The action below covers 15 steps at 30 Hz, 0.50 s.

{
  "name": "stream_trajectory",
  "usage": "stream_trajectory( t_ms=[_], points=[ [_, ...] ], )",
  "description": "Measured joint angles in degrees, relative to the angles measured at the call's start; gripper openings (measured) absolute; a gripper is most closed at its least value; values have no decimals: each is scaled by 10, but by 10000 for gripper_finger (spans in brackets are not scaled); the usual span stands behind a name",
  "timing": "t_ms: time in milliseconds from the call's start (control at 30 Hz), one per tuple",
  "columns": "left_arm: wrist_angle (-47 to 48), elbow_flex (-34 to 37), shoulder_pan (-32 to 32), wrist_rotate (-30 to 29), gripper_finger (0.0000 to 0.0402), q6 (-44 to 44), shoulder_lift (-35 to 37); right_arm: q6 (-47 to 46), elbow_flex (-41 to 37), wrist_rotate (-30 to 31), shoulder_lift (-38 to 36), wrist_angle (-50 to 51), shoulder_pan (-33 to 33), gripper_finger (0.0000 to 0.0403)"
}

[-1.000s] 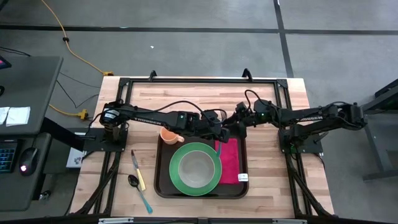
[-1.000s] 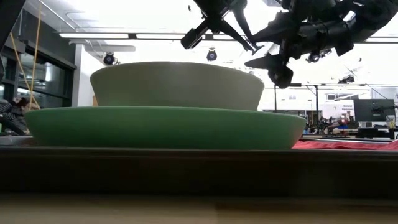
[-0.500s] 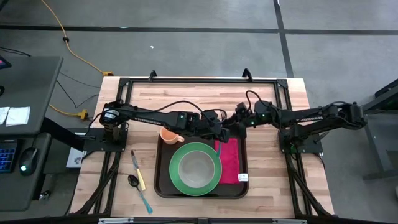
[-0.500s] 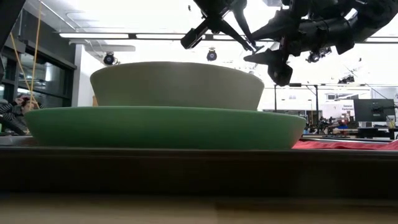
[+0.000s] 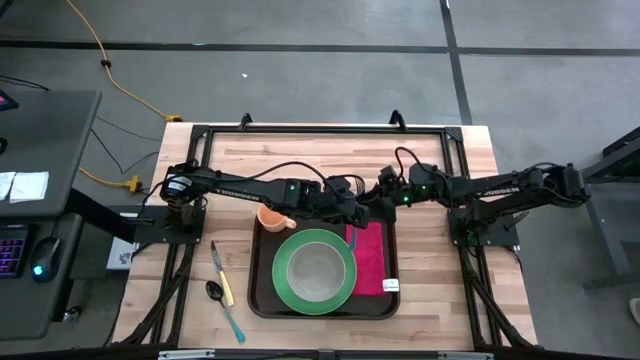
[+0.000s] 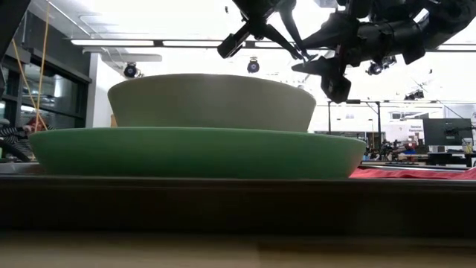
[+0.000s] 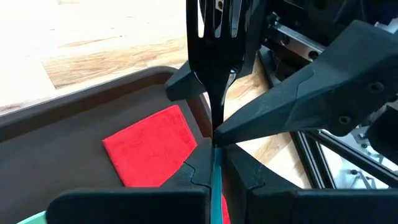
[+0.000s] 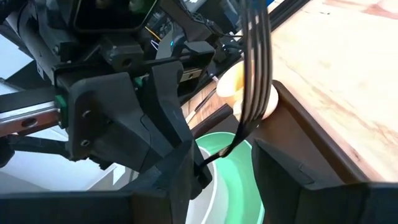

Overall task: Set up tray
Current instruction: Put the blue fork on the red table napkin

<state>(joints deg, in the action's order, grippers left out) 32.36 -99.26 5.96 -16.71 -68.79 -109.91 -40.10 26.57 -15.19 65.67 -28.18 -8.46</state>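
Note:
The dark brown tray [image 5: 256, 285] lies at the table's middle. It holds a green plate [image 5: 284, 292] with a pale bowl [image 5: 316, 270] on it, a red napkin [image 5: 371, 262] and an orange cup [image 5: 272, 217]. Above the tray's far right corner my left gripper [image 7: 214, 163] is shut on a fork [image 7: 214, 62] with dark tines and a teal handle. My right gripper [image 8: 224, 163] faces it, open. Its fingers stand on either side of the fork's neck [image 8: 239, 135]. I cannot tell whether they touch it. My left gripper pinches the fork between its two fingers where the teal handle meets the dark neck [image 7: 215, 169]. The fork runs on forward past the fingertips, tines toward my right arm. It is lifted clear above the tray and the napkin.
A knife [image 5: 222, 276] and a spoon [image 5: 222, 303] lie on the wood left of the tray. A black frame [image 5: 320, 130] runs along the table's far edge and sides. Bare wood shows right of the tray.
My right gripper's fingers have drawn a little closer together around the fork's neck, though a gap remains. My left gripper has kept still with the fork.

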Motion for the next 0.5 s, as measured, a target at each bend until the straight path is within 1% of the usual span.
stream_trajectory(
  t_ms=[200, 333, 500],
  points=[
    [-3, 0, 0, -2, 50, 0, 0, 0, 0, 28, 0, 0, 8, 127],
    [-13, 0, 0, -7, 50, 9, 0, 0, 0, 29, 0, -3, 8, 115],
    [-13, 0, 0, -8, 50, 9, 0, 0, 0, 29, 0, -8, 8, 90]
  ],
)
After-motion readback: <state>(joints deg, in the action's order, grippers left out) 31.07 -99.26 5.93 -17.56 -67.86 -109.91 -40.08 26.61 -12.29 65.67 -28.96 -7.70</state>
